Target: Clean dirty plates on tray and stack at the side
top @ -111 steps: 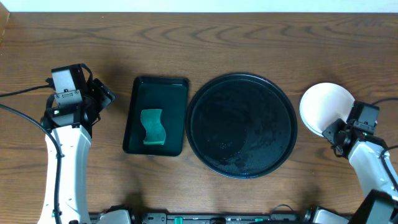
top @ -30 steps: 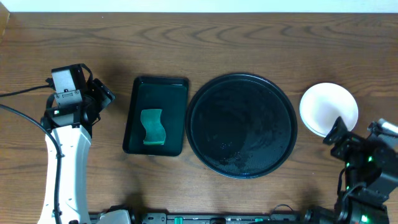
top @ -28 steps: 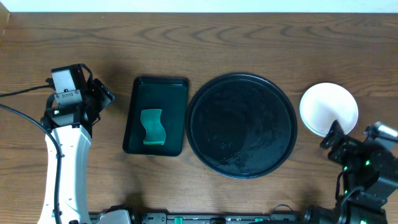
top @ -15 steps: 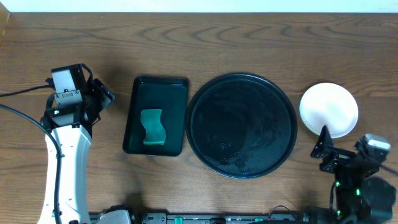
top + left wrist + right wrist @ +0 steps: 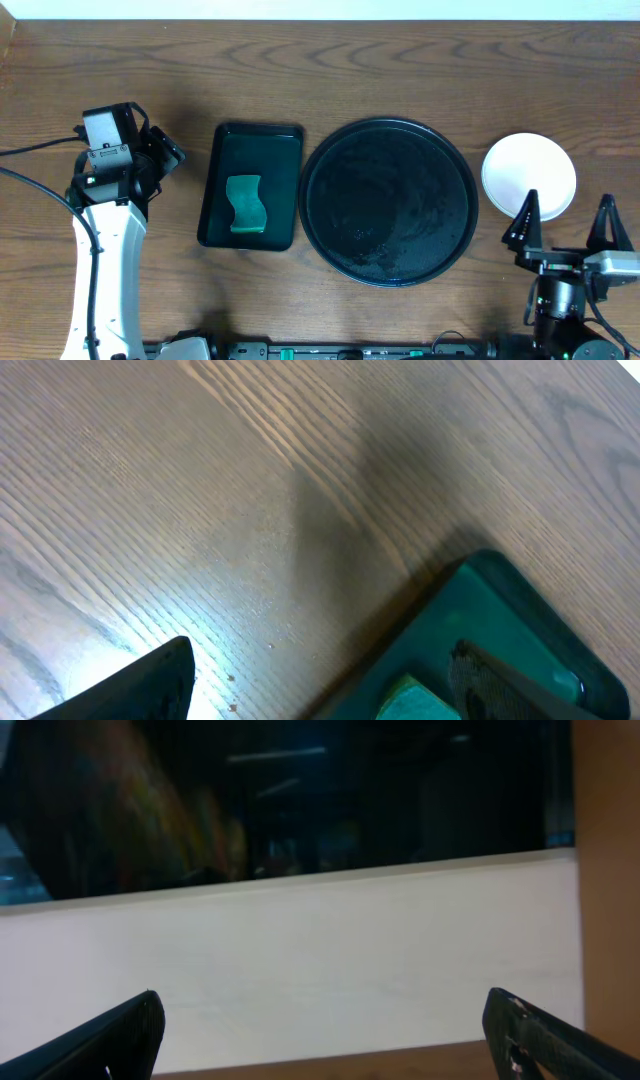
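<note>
The black round tray [image 5: 388, 203] lies mid-table with no plate on it, only wet streaks. A white plate [image 5: 529, 177] rests on the wood just right of it; anything beneath it is hidden. My right gripper [image 5: 563, 225] stands open and empty near the table's front right edge, just in front of that plate, fingers pointing toward the far side. In the right wrist view the right gripper [image 5: 330, 1040] faces a pale wall with nothing between its fingers. My left gripper [image 5: 170, 155] hovers open at the left; the left gripper [image 5: 320, 690] shows bare wood between its fingers.
A dark green rectangular tray [image 5: 250, 185] holding a green sponge [image 5: 246, 205] sits between the left arm and the black tray. Its corner [image 5: 500, 610] and the sponge tip [image 5: 415, 700] show in the left wrist view.
The right arm has risen up from the white plate and turned its open gripper to face the far wall. The left arm has stayed still.
</note>
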Controlling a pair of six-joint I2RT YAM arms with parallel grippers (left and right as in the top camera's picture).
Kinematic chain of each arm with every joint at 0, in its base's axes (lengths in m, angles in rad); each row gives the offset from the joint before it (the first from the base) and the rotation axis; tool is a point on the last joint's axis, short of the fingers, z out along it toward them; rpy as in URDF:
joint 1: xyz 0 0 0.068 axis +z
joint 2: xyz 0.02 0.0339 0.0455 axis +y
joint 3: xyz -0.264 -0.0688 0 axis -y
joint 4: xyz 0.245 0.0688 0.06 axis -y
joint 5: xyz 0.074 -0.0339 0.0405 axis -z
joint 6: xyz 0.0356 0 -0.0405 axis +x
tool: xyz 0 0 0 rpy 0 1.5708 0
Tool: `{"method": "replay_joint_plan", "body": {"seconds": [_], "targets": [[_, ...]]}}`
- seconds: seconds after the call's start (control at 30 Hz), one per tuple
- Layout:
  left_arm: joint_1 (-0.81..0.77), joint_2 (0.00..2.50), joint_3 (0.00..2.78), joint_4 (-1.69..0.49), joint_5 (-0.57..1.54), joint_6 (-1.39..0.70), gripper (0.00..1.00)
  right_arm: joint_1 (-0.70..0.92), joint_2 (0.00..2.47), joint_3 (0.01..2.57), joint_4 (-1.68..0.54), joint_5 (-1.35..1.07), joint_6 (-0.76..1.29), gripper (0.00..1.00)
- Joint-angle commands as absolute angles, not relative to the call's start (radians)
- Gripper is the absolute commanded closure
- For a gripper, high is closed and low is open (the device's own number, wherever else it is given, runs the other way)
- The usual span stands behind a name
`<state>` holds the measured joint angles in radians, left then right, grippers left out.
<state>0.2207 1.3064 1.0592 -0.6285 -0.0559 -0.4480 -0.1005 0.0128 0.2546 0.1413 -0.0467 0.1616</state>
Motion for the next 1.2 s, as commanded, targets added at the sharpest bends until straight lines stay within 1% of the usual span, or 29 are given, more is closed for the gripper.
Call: {"method": "replay_joint_plan", "body": {"seconds": [0.0,0.47,0.7,0.9,1.03,1.17], "targets": [[0.224,1.306,1.075,-0.632,-0.068,-0.449,0.19,-0.091,0.006,0.204,0.181,-0.061,0.186,0.01],[0.224,1.306,1.075,-0.632,-0.068,-0.448,0.19,-0.058,0.005,0.004,0.221,-0.061,0.186,0.01],[0.224,1.306,1.075,-0.632,-0.068,-0.449,0.19,-0.049,0.005,0.005,0.109,-0.059,0.121,0.01],[0.224,1.306,1.075,-0.632,-0.068,-0.449,0.18,0.024,0.004,0.005,-0.074,-0.058,-0.014,0.01],[0.224,1.306,1.075,-0.632,-0.068,-0.448,0.19,0.044,0.004,0.005,-0.072,-0.057,-0.067,0.01],[0.224,1.306,1.075,-0.632,-0.068,-0.449,0.19,0.045,0.004,0.005,-0.071,-0.062,-0.06,0.01]]}}
